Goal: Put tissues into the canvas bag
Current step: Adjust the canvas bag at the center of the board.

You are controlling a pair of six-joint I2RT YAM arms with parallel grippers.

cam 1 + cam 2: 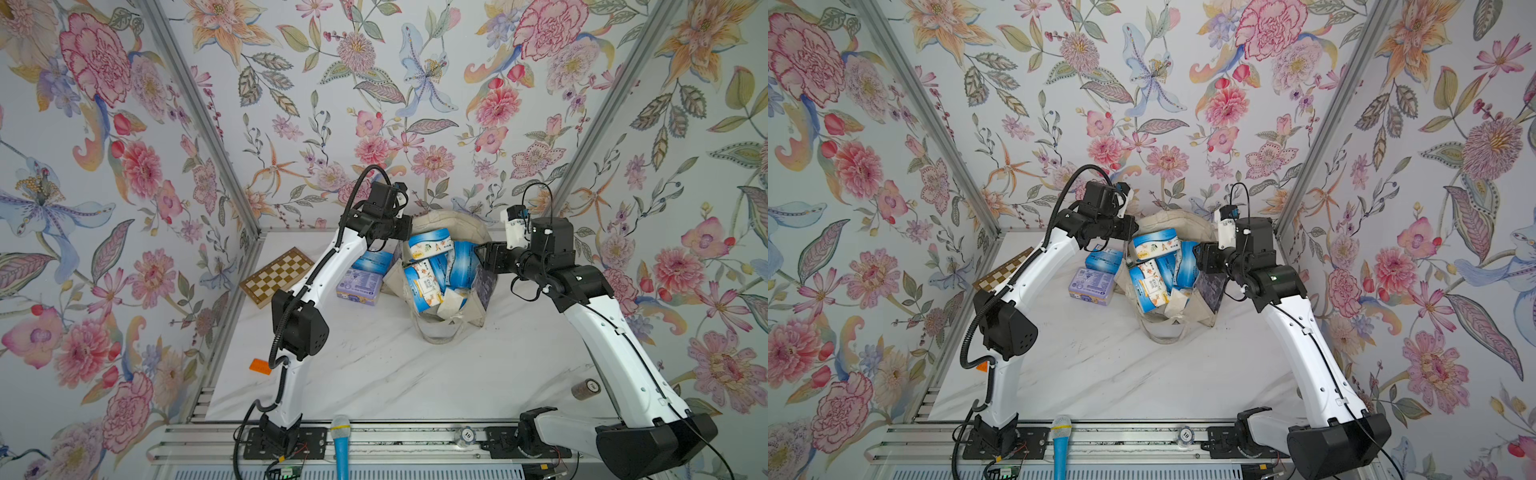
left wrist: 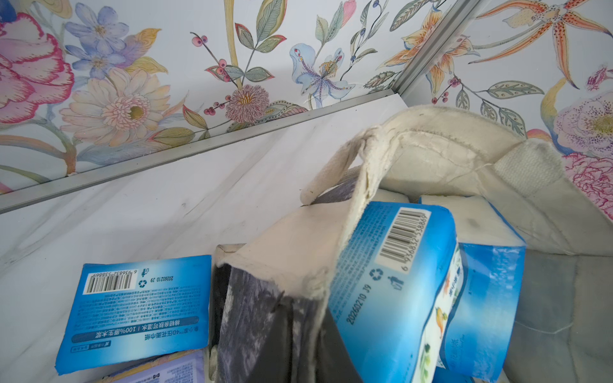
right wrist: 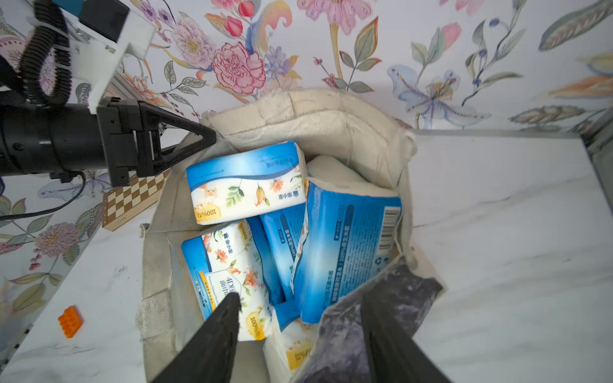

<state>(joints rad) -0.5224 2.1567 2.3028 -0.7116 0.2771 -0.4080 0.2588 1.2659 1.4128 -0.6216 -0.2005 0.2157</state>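
Open canvas bag (image 1: 451,224) at the back of the table (image 1: 374,374), blue-and-white tissue packs (image 1: 430,245) piled inside, a blue pack (image 1: 372,261) and a lavender pack (image 1: 359,286) just beside it, left gripper (image 3: 207,136) pinched shut on the bag's rim, right gripper (image 3: 298,300) with jaws apart at its printed side.

White marbled worktop (image 1: 374,374). Resting on it: canvas bag (image 1: 451,222), mouth open; blue tissue pack (image 1: 372,261) and lavender pack (image 1: 359,286) just left of bag; chessboard (image 1: 276,275) farther left; orange block (image 1: 260,366) well apart, front-left.
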